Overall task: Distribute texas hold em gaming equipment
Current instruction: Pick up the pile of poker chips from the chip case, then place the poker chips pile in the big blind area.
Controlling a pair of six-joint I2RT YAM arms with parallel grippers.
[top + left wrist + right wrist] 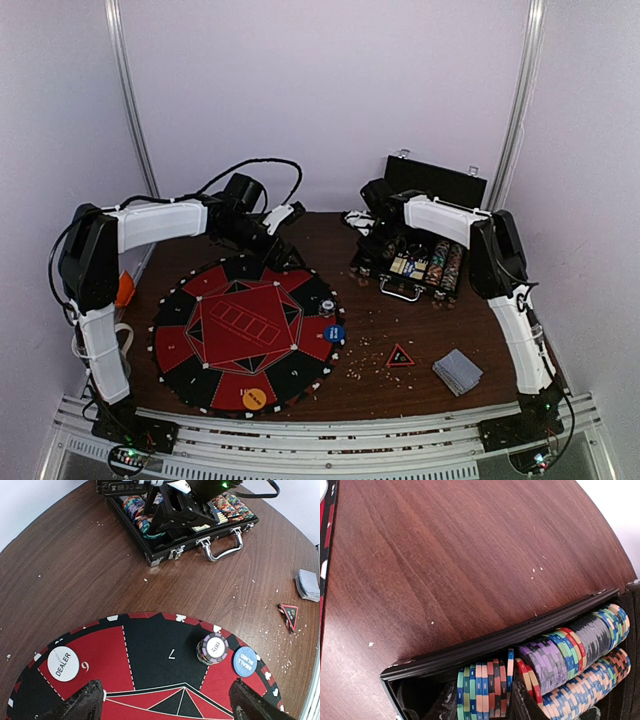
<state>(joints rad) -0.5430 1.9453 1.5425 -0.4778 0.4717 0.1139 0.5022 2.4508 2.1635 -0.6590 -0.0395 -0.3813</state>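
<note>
The brown wooden worktop (330, 250) carries a round mat (243, 330) of red and black wedges on its left half, with white numerals around it (a 7 and a 6 read clearly from the left wrist).

Behind and to the right stands the black case (435, 185), lid up. Its rows of chips (570, 650) lie on edge – purple, green, blue, orange and grey, each with a striped rim.

The left pincer (165, 707) hangs over the mat's far side with its fingers spread wide and nothing between them. The right pincer (482, 705) is down inside the case, one dark finger on each side of a short run of green, blue and orange chips. I cannot tell whether it is actually pressing on them.

The card deck (457, 371), grey-blue on the back, sits on bare wood at the near right, well apart from the mat.

Three flat discs lie on the mat:
- the white one (63, 663) is lettered DEALER and sits by the 6;
- the blue one (245, 661) is lettered SMALL BLIND and sits near the right rim;
- the orange one (254, 398) sits at the near rim.

Just beside the blue disc stands a small chip stack (212, 648) – purple with white edge stripes.

A black triangle (400, 356) with a red border lies among pale crumbs between the mat and the deck.
</note>
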